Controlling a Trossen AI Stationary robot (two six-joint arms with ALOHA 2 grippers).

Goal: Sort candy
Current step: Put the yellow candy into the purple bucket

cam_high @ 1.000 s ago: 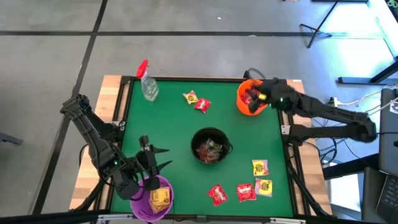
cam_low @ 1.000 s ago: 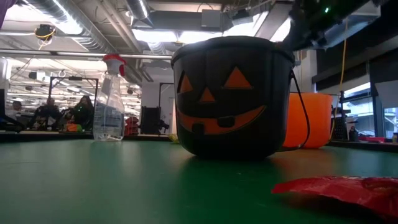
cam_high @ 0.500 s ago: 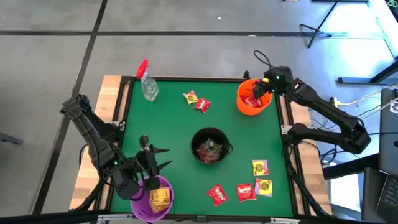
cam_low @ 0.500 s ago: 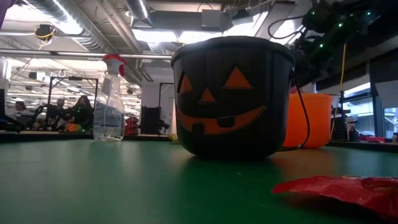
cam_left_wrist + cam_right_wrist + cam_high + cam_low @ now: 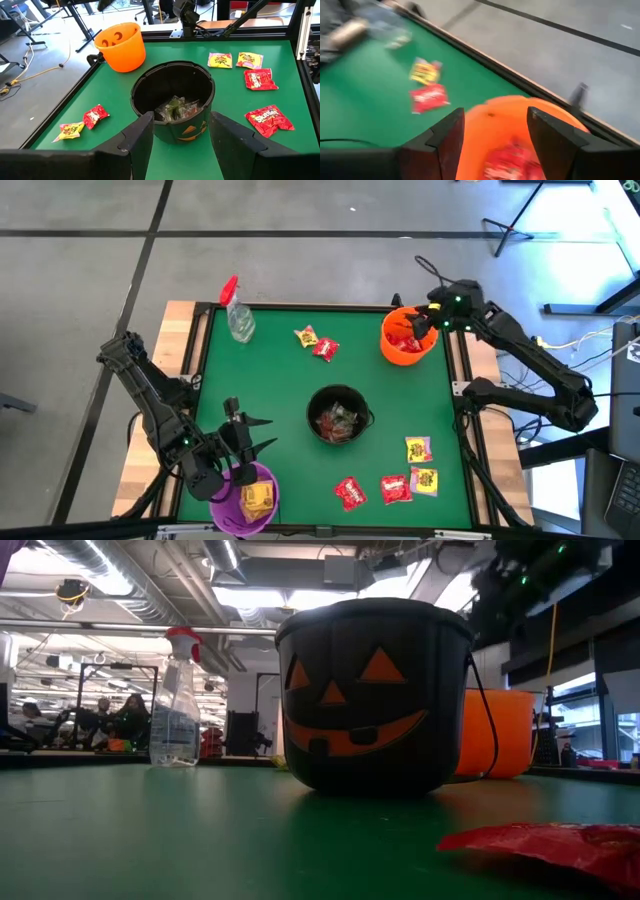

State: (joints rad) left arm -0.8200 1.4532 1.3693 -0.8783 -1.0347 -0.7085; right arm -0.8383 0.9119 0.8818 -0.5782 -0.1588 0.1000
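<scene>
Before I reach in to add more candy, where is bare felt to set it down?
Widest: the green stretch between the spray bottle, the black pumpkin bucket and the left gripper. Also bare between the orange bucket and the packets below it. The front right corner is crowded with packets.

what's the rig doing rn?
Sorting candy by colour. The right hand hangs open over the orange bowl, which holds red packets. The left hand waits open beside the purple bowl, which holds yellow packets. The black pumpkin bucket sits mid-table. Six loose packets lie on the green mat.
</scene>
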